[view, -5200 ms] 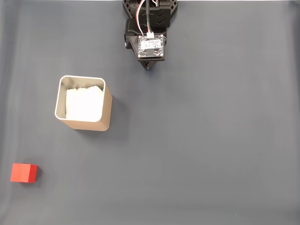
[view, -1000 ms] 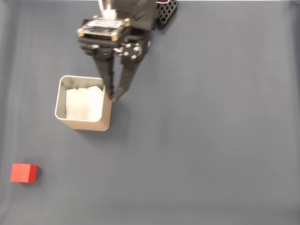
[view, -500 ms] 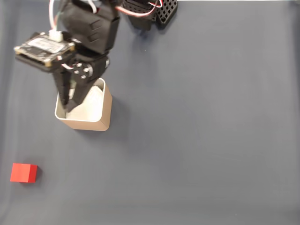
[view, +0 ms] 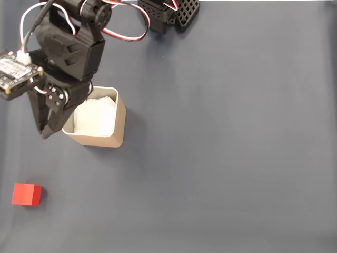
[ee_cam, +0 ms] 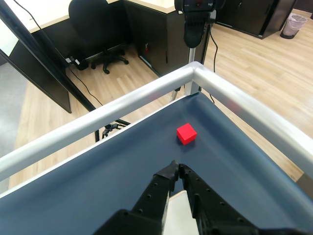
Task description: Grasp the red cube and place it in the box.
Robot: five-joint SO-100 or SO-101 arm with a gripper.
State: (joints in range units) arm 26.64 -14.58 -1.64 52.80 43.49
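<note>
Closed and empty, the end effector (view: 46, 132) now hangs over the left wall of the box (view: 100, 138) in the fixed view, with its two dark fingers pressed together and pointing down toward the near left part of the surface (view: 226, 158). One second ago its tip was at the right wall of the box, and half a second ago it was above the white padding inside; so the arm is sweeping leftward across the box and is now just leaving it. Five seconds ago the arm was folded at the far edge, in the middle.

The red cube (view: 26, 194) lies in the near left corner of the surface, well apart from the box and from the fingers, and it has not moved in any picture. In the wrist view the end effector (ee_cam: 175, 170) points almost straight at the red cube (ee_cam: 186, 133), which sits beyond the tip, near the corner of the metal rail (ee_cam: 195, 73).

I judge that the approach is well begun but the grasp is not. The fingers must first open, then go further toward the near left and lower around the cube. The cube is near the rail, so there is little room for error there.
</note>
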